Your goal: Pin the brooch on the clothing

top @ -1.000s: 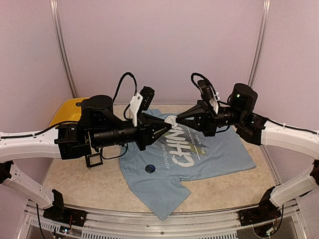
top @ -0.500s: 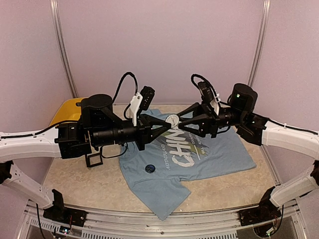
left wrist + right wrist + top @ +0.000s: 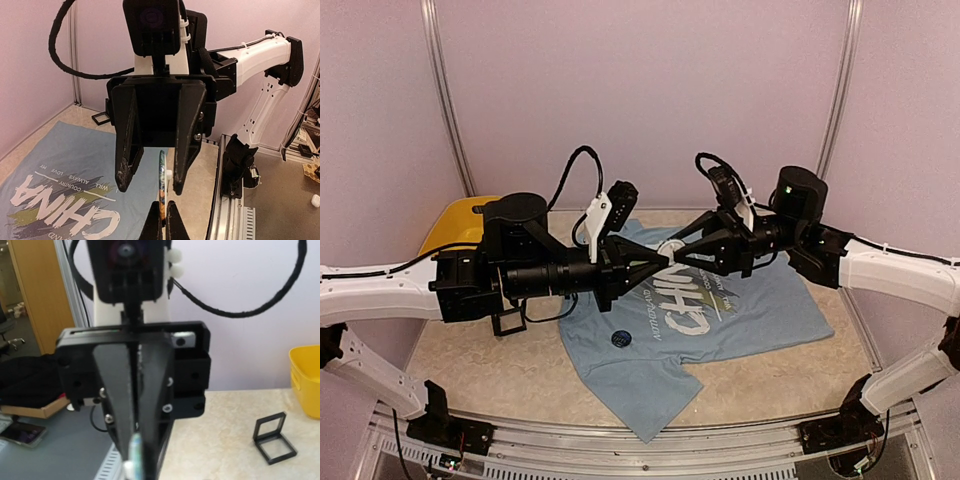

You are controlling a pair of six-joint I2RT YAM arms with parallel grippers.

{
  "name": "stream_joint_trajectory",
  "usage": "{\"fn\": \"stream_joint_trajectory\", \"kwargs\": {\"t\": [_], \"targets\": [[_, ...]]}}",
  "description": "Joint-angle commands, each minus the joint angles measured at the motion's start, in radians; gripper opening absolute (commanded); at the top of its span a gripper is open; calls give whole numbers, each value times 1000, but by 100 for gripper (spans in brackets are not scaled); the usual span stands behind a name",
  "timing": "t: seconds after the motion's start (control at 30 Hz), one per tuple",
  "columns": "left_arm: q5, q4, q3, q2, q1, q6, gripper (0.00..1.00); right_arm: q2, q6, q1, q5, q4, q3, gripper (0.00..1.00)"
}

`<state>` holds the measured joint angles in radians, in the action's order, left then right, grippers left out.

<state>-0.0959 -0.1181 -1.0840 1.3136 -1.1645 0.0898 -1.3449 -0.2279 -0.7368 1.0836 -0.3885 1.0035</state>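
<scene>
Found brooch [image 3: 161, 175] pinched edge-on between closed jaws of left gripper [image 3: 162, 204], aloft over T-shirt [image 3: 760, 310]. Found right gripper [image 3: 151, 186] jaws partly open, straddling it (contact unclear). Recommend closing squarely on rim before left lets go.

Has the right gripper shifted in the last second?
Yes. In the top view the right gripper has moved slightly left, away from the right-hand frame post.
</scene>
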Motion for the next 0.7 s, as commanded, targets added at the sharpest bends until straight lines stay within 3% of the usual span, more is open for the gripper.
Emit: {"fn": "stream_joint_trajectory", "kwargs": {"t": [0.0,0.27,0.37,0.53,0.67], "targets": [[-38,5,-25,-8,-10,-37,0,-13,5,-6,-9,28,27,25],[-108,6,-34,-3,-17,-56,0,-32,33,-6,-103,119,62,11],[-105,11,-40,4,-18,-56,0,-45,39,-6,-123,150,81,13],[-74,-1,-16,-14,-19,-58,0,-32,67,-7,-119,160,72,19],[-15,1,3,-38,-17,-59,0,3,176,-6,27,203,57,37]]}}
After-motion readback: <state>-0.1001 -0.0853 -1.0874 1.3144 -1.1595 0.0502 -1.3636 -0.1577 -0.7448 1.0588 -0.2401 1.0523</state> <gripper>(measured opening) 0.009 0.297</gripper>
